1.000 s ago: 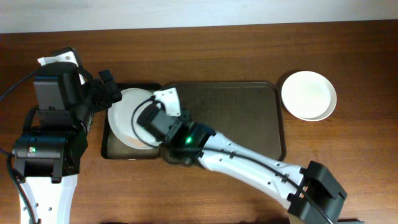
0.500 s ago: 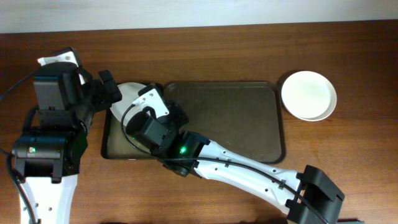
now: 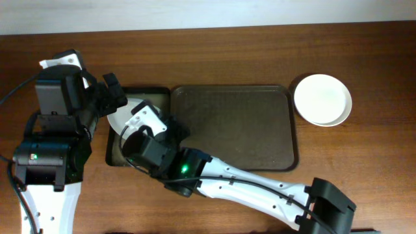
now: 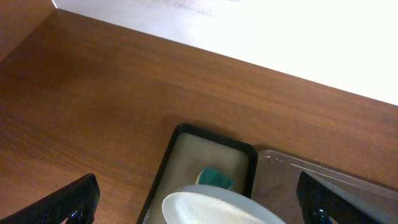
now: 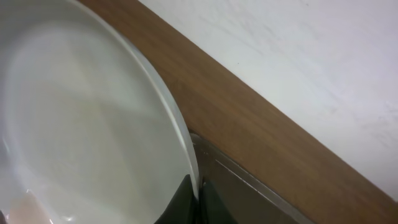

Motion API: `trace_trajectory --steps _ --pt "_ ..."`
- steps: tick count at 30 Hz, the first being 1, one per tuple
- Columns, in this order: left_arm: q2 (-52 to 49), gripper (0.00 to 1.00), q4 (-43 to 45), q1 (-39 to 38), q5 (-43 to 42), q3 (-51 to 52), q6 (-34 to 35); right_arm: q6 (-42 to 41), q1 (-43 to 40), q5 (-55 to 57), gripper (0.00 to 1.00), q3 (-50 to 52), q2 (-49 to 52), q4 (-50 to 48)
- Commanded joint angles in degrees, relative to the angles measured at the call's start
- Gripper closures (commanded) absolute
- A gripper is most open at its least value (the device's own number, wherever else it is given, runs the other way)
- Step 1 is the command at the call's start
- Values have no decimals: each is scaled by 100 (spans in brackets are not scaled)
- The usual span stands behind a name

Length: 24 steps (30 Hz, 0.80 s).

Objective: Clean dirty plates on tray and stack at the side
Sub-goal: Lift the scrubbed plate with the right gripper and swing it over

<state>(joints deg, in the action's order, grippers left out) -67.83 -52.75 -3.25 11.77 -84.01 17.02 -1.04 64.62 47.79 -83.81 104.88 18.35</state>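
The right gripper (image 5: 199, 200) is fully closed, its two dark fingers pinching the rim of a white plate (image 5: 87, 124) at one spot on the edge. In the right wrist view the plate fills the left of the frame. A faint pinkish patch at its lower edge may be a leftover smear, though that is too small to tell. The plate hangs over the small tray (image 3: 114, 159) at the left end of the table (image 3: 214, 55), and from overhead it is mostly hidden under the right wrist. Below it, in the left wrist view, a green sponge (image 4: 216, 178) lies in that small tray, just beyond the plate's edge.

Just beside the plate, the left gripper (image 3: 114, 91) stands wide open and holds nothing, its fingers spread to either side of the plate's rim.

Further right lies the big brown tray (image 3: 286, 153), touching the small one, and no plate shows on it. Well apart from it, at the far right, sits the stack (image 3: 323, 99) of white plates. Past the table is a pale wall (image 4: 280, 37).

The main risk seems to be the thin hold. A pinch at one point of the rim could let the plate swing or slip if the arm moves fast, and it could then knock against the small tray's rim. The two arms are also crowded together, so a reach by the left gripper for the sponge could bump the plate. A leftover smear would dirty the stack.
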Motion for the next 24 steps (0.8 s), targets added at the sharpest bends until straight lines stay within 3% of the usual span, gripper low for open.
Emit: trace_trajectory --steps 1,8,11,13,15,17,18,20,22,24 --pt "61 1 11 4 -57 -20 28 59 -11 304 96 -116 188 -26" --pt "61 1 11 4 -57 -20 28 195 68 575 96 -116 201 -127" --pt "61 1 11 4 -59 -20 28 507 17 1567 96 -116 201 -173" --pt "61 1 11 4 -57 -20 28 514 63 750 96 -116 201 -125" --pt "61 1 11 4 -57 -20 28 529 98 815 96 -116 201 31" --pt "61 0 11 4 -57 -20 28 4 55 907 96 -116 201 2" --pt "61 1 11 4 -57 -20 28 -533 11 487 96 -116 201 -15" --pt "61 1 11 4 -57 -20 28 -745 -101 -647 96 -116 201 -11" --pt "61 1 11 4 -59 -20 28 -1668 -254 -1056 96 -116 201 109" --pt "61 0 11 4 -57 -20 28 -2022 -407 -1469 96 -116 201 140"
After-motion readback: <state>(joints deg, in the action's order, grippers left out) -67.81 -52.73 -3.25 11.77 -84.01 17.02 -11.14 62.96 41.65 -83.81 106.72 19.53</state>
